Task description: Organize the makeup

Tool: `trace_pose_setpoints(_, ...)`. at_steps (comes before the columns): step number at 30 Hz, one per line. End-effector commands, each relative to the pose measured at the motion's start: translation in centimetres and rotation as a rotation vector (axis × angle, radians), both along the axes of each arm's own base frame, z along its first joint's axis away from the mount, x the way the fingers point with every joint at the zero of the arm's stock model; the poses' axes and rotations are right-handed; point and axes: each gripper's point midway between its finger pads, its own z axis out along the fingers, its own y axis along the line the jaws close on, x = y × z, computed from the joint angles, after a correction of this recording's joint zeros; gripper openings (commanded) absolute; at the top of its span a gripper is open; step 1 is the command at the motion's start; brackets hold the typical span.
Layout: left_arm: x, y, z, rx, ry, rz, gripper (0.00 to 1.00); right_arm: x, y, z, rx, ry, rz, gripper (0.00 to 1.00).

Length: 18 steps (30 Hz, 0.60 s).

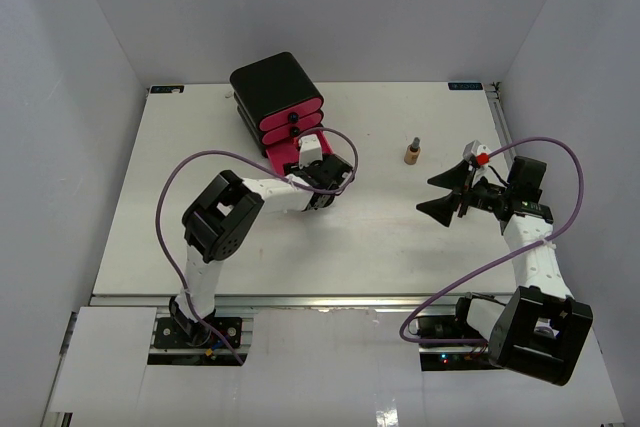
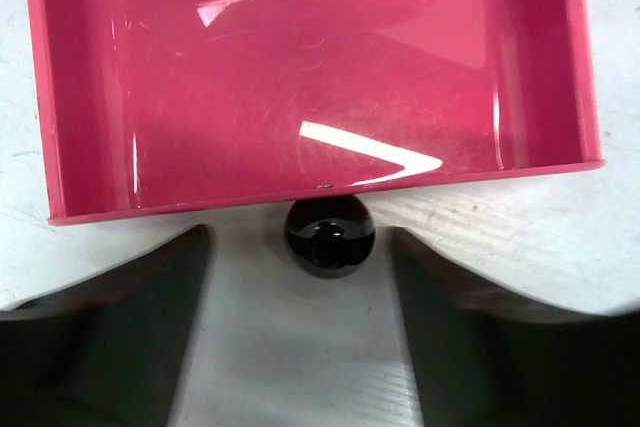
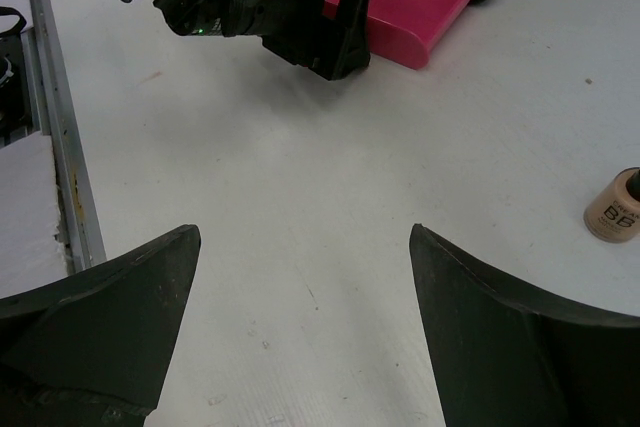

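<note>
On the white counter (image 1: 200,217) stands a black box with three pink drawers (image 1: 272,82), its lowest pink drawer (image 2: 300,77) pulled out. The left gripper (image 2: 298,247) is released, its fingers either side of the drawer's round black knob (image 2: 330,235) and clear of it. The right gripper (image 3: 303,232) hovers spread wide, holding nothing. The small tan dark-capped bottle (image 1: 412,153) stands upright nearby.

On one white table (image 1: 380,247): one black box (image 1: 272,85) with three pink drawers (image 1: 290,113), each drawer with one round black knob (image 2: 330,235); one small tan bottle (image 1: 412,152) with a dark cap; and two robot arms, the left arm (image 1: 222,219) and the right arm (image 1: 528,252).
</note>
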Motion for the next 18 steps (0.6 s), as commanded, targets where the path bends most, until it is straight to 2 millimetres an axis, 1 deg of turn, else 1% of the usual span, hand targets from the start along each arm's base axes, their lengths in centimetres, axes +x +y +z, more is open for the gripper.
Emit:
trace_pose_setpoints(1, -0.6, -0.2, 2.9, -0.041, 0.016, -0.027, 0.91, -0.2, 0.0, 1.0, 0.005, -0.049, 0.013, 0.92)
trace_pose_setpoints(2, -0.8, -0.2, 3.2, -0.046, 0.022, -0.043, 0.94, -0.1, 0.0, 0.9, 0.005, -0.048, 0.011, 0.92)
trace_pose_setpoints(4, -1.4, -1.0, 3.4, -0.069, 0.054, -0.104, 0.97, -0.1, 0.0, 0.9, 0.003, -0.049, 0.008, 0.92)
trace_pose_setpoints(6, -2.0, -1.6, 3.6, -0.084, 0.083, -0.164, 0.98, -0.1, -0.1, 0.9, -0.003, -0.053, 0.003, 0.92)
trace_pose_setpoints(7, -2.3, -1.9, 4.1, -0.098, 0.086, -0.194, 0.98, -0.1, -0.1, 0.9, -0.004, -0.054, 0.002, 0.92)
trace_pose_setpoints(10, -3.1, -2.9, 6.4, -0.140, 0.064, -0.310, 0.98, 0.0, -0.2, 0.8, -0.010, -0.054, -0.005, 0.92)
trace_pose_setpoints(13, -4.5, -3.9, 8.5, -0.192, 0.039, -0.439, 0.98, 0.2, -0.4, 0.6, -0.021, -0.055, -0.017, 0.92)
trace_pose_setpoints(14, -5.2, -4.2, 8.5, -0.209, 0.051, -0.482, 0.98, 0.3, -0.5, 0.5, -0.028, -0.054, -0.026, 0.92)
trace_pose_setpoints(16, -6.1, -4.7, 11.0, -0.247, 0.015, -0.563, 0.98, 0.4, -0.6, 0.4, -0.035, -0.055, -0.033, 0.92)
trace_pose_setpoints(18, -7.4, -5.4, 12.8, -0.268, 0.007, -0.687, 0.98, 0.6, -0.9, 0.3, -0.059, -0.062, -0.055, 0.92)
